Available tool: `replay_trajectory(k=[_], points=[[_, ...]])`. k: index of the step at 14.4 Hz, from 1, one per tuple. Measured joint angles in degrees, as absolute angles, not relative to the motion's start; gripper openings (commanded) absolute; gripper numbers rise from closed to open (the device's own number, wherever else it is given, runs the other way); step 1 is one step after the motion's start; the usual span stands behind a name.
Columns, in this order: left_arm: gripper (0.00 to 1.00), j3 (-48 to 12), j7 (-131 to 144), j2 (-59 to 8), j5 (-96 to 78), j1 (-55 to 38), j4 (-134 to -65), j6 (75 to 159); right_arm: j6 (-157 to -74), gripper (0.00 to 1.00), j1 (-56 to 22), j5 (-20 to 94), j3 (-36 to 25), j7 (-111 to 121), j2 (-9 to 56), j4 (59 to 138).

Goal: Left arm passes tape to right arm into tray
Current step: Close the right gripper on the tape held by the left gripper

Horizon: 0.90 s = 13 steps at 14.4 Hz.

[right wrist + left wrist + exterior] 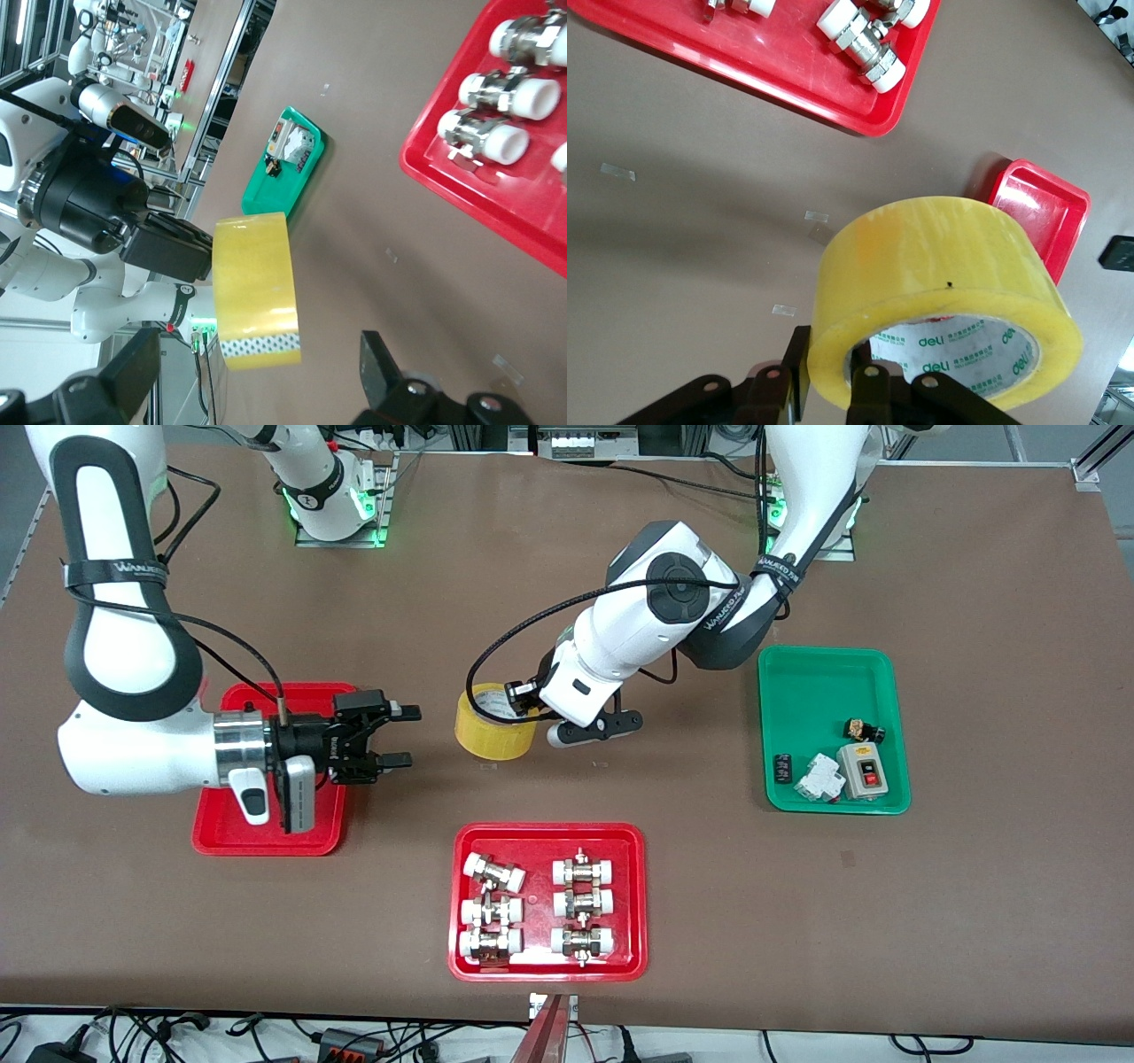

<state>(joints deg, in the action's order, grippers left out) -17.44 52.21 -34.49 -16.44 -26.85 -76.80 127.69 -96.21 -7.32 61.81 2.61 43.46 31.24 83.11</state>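
Tape (496, 724) is held clamped by its wall in left gripper (529, 695), above bench | right gripper (400, 736) is spread open just beside it, over tray (226, 834) | roll judged light, stiff, slick-faced; outer rim grasp advised

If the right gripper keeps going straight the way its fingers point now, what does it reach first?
Most likely the tape, held up by the left gripper. The right gripper is open over the edge of the plain red tray, and in the right wrist view the roll sits between its fingers; height match is unclear.
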Motion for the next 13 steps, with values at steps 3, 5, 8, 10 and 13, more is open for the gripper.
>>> replay_trajectory(k=[3, 5, 8, 10, 13], points=[[0.0, -17.4, 52.2, -34.5, -16.4, -26.9, -76.8, 127.8, -96.2, 1.0, -9.0, 61.8, 2.7, 45.9, 32.5, 82.7], [0.0, -17.4, 52.1, -34.5, -16.4, -26.9, -76.8, 127.9, -96.2, 1.0, -9.5, 61.8, 2.8, 47.5, 33.2, 82.6], [0.0, -17.4, 52.1, -34.5, -16.4, -26.8, -76.8, 127.9, -96.2, 1.0, -9.5, 61.8, 2.8, 48.1, 33.8, 82.5], [0.0, -17.4, 52.1, -34.5, -16.4, -26.9, -76.8, 127.9, -96.4, 1.0, -10.1, 61.9, 2.8, 48.1, 34.1, 82.5], [0.0, -17.4, 52.1, -34.5, -16.4, -26.8, -76.8, 127.9, -96.7, 1.0, -11.0, 61.9, 2.8, 48.1, 34.3, 82.5]])
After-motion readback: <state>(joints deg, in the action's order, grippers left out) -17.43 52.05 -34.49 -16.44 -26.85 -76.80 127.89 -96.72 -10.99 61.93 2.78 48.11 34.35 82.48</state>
